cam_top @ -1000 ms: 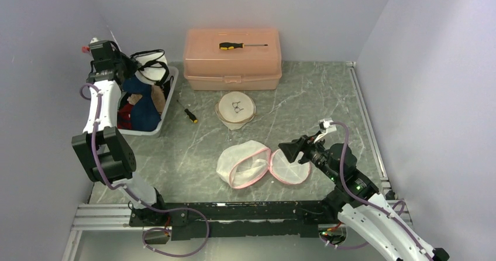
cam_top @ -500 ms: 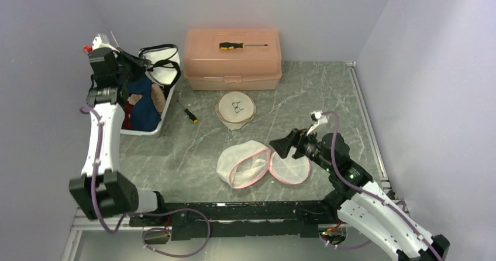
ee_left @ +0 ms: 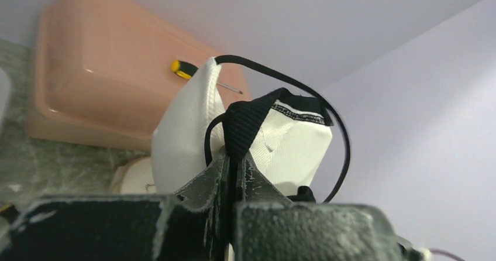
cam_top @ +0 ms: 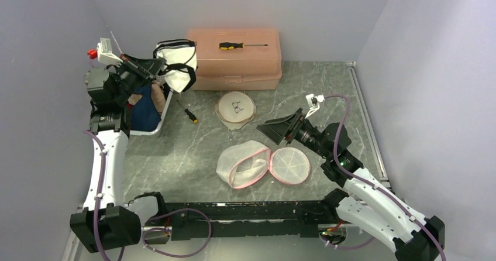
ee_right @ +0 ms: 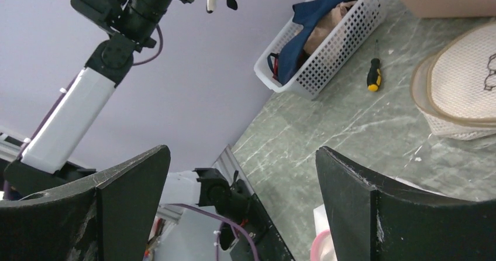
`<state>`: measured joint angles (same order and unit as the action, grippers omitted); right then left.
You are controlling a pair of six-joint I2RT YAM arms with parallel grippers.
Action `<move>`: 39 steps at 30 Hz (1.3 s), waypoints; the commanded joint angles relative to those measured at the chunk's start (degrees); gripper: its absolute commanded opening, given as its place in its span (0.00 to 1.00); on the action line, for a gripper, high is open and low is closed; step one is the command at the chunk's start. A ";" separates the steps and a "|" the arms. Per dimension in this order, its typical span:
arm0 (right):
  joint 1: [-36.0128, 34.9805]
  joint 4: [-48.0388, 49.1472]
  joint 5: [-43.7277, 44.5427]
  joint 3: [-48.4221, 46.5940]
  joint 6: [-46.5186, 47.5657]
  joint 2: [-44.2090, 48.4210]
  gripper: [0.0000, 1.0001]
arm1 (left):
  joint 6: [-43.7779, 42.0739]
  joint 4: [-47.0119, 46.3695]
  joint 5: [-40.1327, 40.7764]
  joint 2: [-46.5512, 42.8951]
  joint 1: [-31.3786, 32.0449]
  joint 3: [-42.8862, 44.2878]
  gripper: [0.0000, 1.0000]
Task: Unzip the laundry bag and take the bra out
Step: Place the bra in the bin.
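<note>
Table of grey-green marbled stone (cam_top: 327,97), seen from above, with two robot arms at its near edge. At the back stands a long salmon-pink plastic toolbox (cam_top: 234,68), lid shut. Left of it sits a white perforated plastic basket (cam_top: 143,132) heaped with blue, red and tan clothes. Near the front middle lies a white mesh laundry bag with pink trim (cam_top: 243,162), unzipped, its round lid (cam_top: 289,165) folded flat to the right. The white bra with black straps (cam_top: 178,59) hangs in the air above the basket's far corner (well apart from the bag), black strap pinched in the left gripper's (cam_top: 146,67) tightly pressed jaws. The right gripper (cam_top: 274,131) hovers beyond the bag's lid, jaws spread wide, holding nothing. A yellow-handled screwdriver (cam_top: 241,45) lies on the toolbox; a stubby screwdriver (cam_top: 190,115) lies beside the basket.
</note>
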<state>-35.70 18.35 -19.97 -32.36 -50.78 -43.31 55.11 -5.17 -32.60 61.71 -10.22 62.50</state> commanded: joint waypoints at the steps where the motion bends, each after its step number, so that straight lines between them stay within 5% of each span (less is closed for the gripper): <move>1: 0.19 -1.83 3.48 -0.69 4.79 4.50 0.99 | -9.31 7.88 10.83 1.32 0.11 7.68 0.03; 6: 0.18 -12.33 8.56 0.24 11.50 10.54 0.98 | -19.86 16.69 28.86 11.02 -0.03 15.73 0.03; 12: 0.19 -18.08 10.62 2.40 15.09 14.50 0.97 | -20.43 23.83 34.58 28.61 -0.42 27.72 0.03; 23: 0.18 -19.40 8.91 5.26 15.23 15.81 0.95 | -17.95 22.05 41.23 41.34 0.99 29.74 0.03; 39: 0.15 -23.63 10.69 5.31 17.89 19.36 0.95 | -21.26 23.34 49.29 43.41 -0.43 22.13 0.03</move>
<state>-35.66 -5.72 -10.46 -27.18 -34.06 -25.23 35.03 18.33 14.35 105.10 -9.67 87.13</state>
